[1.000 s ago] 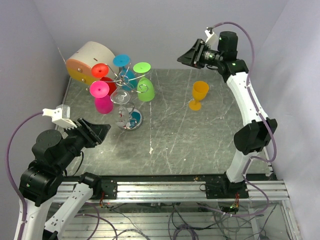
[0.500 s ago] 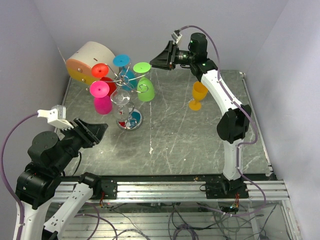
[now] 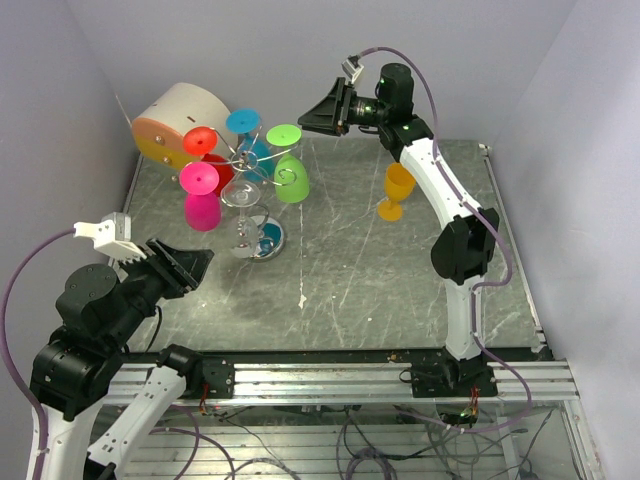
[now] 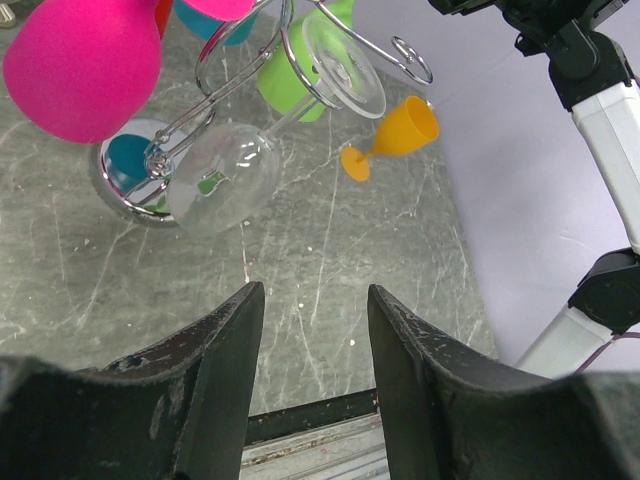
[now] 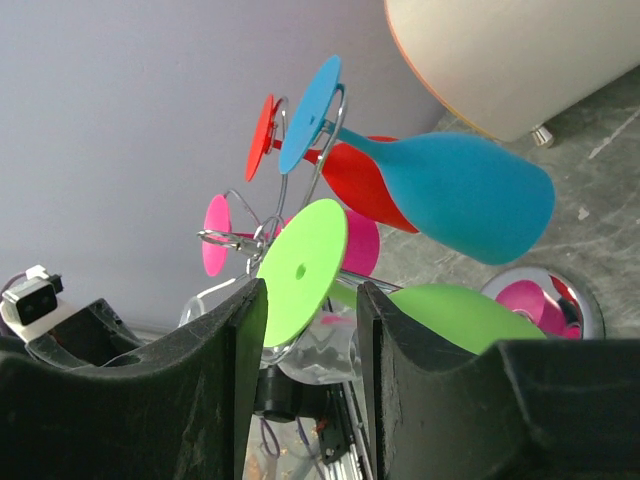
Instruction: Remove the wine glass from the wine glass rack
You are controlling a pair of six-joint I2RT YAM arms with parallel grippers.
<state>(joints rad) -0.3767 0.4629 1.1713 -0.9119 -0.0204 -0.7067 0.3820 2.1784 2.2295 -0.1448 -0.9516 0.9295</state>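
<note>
The wine glass rack is a silver wire stand on a round chrome base at the table's back left. Red, blue, green, pink and clear glasses hang from it upside down. My right gripper is open, just right of the green glass's foot; in the right wrist view that foot sits in front of the open gripper. My left gripper is open and empty, near-left of the rack. The left wrist view shows the clear glass beyond the gripper.
A big beige drum with an orange face stands behind the rack on the left. An orange glass stands upright on the table at the right, under the right arm. Purple walls close the back and both sides.
The right arm swung left from the back right corner to beside the rack's green glass, then slowed. The left gripper barely moved. Both stayed open.
</note>
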